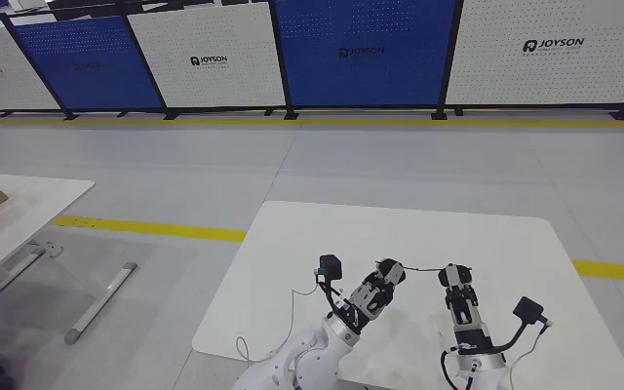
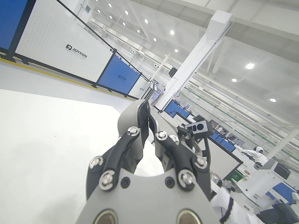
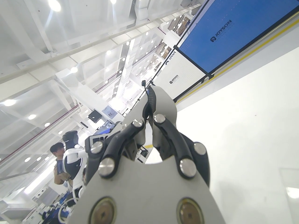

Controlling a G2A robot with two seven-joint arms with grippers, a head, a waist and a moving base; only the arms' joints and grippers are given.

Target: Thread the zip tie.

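Observation:
A thin black zip tie (image 1: 421, 269) stretches level above the white table (image 1: 292, 253), between my two grippers near the table's front edge. My left gripper (image 1: 393, 272) is shut on one end; in the left wrist view its fingertips (image 2: 145, 108) press together and hide the strap. My right gripper (image 1: 452, 277) is shut on the other end. In the right wrist view the zip tie (image 3: 145, 89) sticks out past the right gripper (image 3: 150, 94), its small square head uppermost. Both grippers are tilted upward, off the table surface.
The white table has bare surface ahead of and to both sides of the grippers. A second white table (image 1: 29, 205) stands at the left across a gap. Blue and white partition panels (image 1: 361, 54) line the far floor behind a yellow line.

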